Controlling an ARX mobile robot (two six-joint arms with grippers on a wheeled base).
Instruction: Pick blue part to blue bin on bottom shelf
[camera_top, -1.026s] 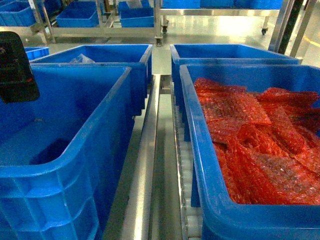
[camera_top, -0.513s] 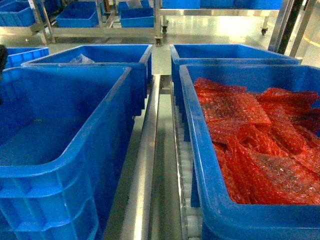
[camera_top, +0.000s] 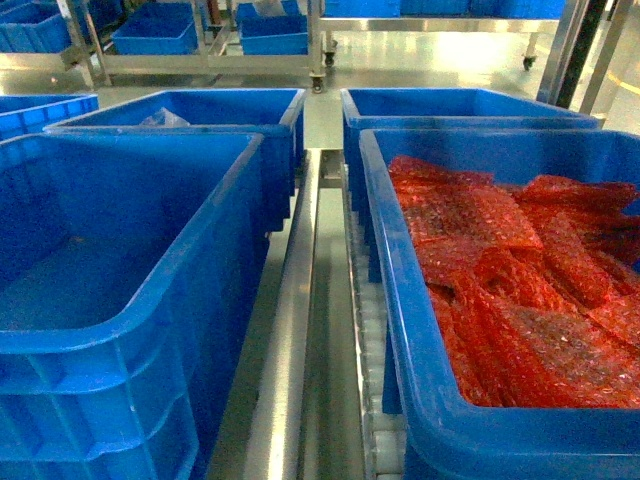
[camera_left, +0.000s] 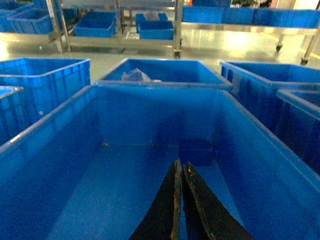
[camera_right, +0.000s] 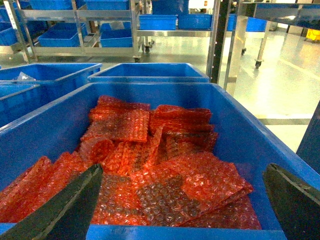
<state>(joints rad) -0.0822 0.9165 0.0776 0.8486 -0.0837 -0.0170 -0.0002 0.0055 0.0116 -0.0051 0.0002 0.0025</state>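
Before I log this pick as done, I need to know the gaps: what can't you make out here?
- Blue part: a dark blue block lies on the near-left bin's floor in the left wrist view, too blurred to identify.
- Left end effector: shut, out of the head view.
- Back-left bin: pale plastic mostly hidden by its wall.
- Rollers: largely covered by the red bubble-wrap bin.

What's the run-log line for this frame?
left gripper: shut, empty, over left bin with dark blue block | right gripper: open over red bubble-wrap bags
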